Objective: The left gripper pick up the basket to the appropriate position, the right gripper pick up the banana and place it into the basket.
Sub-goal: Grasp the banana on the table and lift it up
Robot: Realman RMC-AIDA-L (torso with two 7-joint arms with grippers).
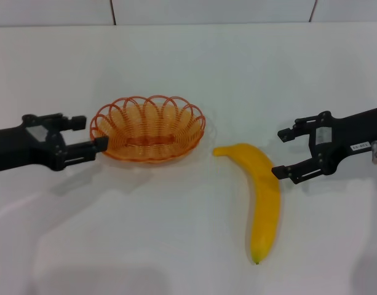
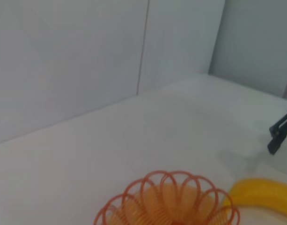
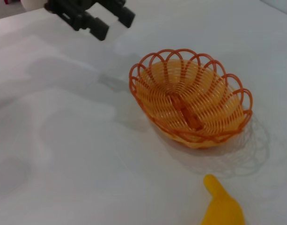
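Basket empty on bench; left pincer spread at its rim. Right pincer spread beside banana, ready to grab.

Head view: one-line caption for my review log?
Open left tool at the empty basket rim; open right tool beside the banana.

small white label on the right arm, its print too small to read
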